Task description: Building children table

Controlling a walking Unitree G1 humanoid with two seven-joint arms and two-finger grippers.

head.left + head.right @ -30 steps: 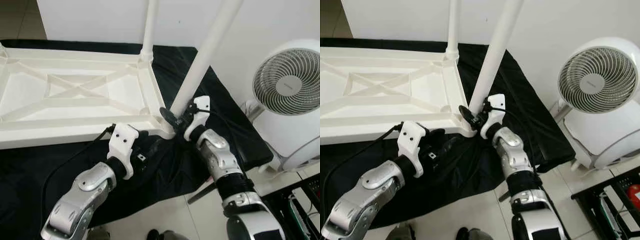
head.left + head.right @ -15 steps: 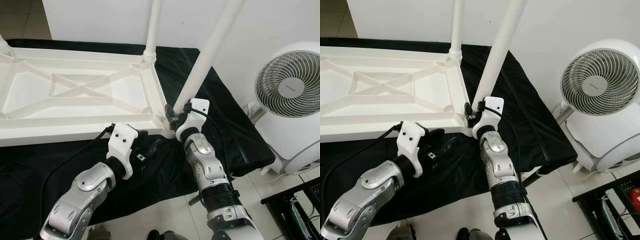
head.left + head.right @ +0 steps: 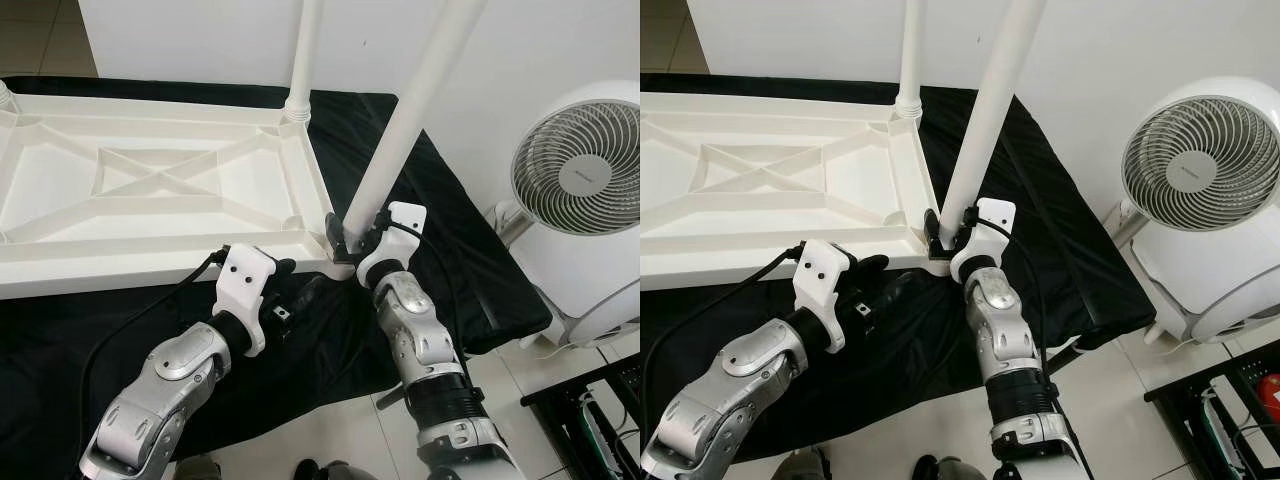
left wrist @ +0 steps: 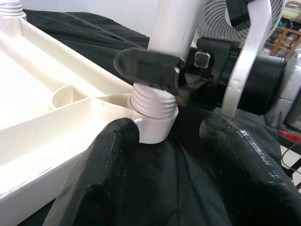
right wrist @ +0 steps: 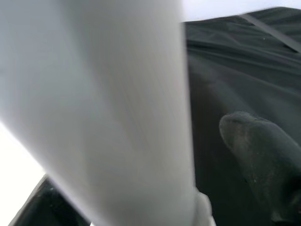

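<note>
The right gripper (image 3: 348, 238) is open around the base of the near table leg (image 3: 405, 125), with one black finger (image 4: 148, 66) extending across the leg just above its threaded end. In the right wrist view the white leg runs close past the camera and one fingertip (image 5: 261, 150) shows beside it over the black cloth (image 5: 235, 70).

The near leg stands in the corner socket (image 4: 155, 127) of the upturned white tabletop (image 3: 150, 190). The leg tilts away from the socket toward the robot's right. The thread ridges are visible above the socket rim.

The tabletop lies underside up on the black cloth, showing its crossed ribs. A second leg (image 3: 303, 50) stands upright in the far corner on the same end.

The left gripper (image 4: 164, 174) sits low over the cloth just beside the near corner of the tabletop. Its two fingers are spread apart and hold nothing. One finger (image 4: 106, 165) lies close to the tabletop edge below the socket; whether it touches cannot be determined. A black cable (image 3: 150, 310) runs from the left wrist across the cloth.

A white fan (image 3: 578, 180) stands on the floor to the robot's right, well apart from the tabletop.
</note>
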